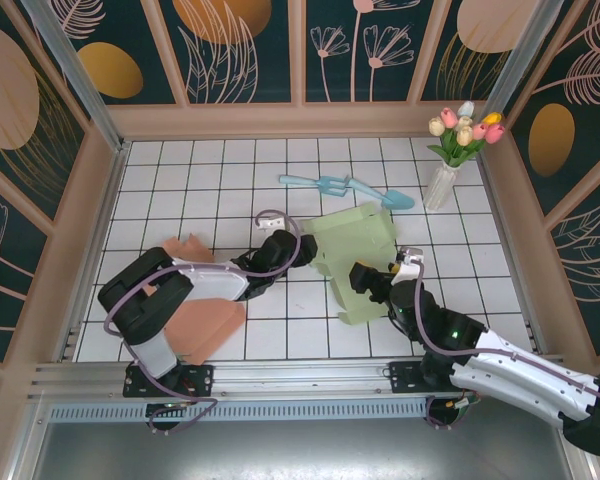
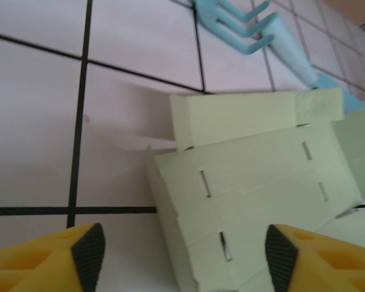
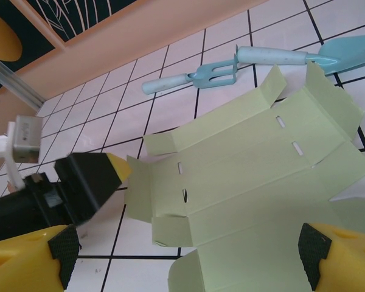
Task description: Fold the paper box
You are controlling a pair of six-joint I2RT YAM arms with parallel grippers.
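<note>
The paper box (image 1: pixel 360 240) is pale green, the worktop (image 1: pixel 180 180) white with a black grid, the fork (image 1: pixel 315 183) light blue, the tulips (image 1: pixel 465 128) pink, yellow and white.

the top camera looks steeply down from above and behind the arm bases, taking in the whole tiled counter (image 1: pixel 180 180). the left hand (image 2: pixel 182 252) camera sits very close, facing rightward. the right hand (image 3: pixel 187 258) camera looks toward the back wall from slightly farther off. all three share the green paper box (image 1: pixel 355 240) and the blue garden fork (image 1: pixel 325 183).
</note>
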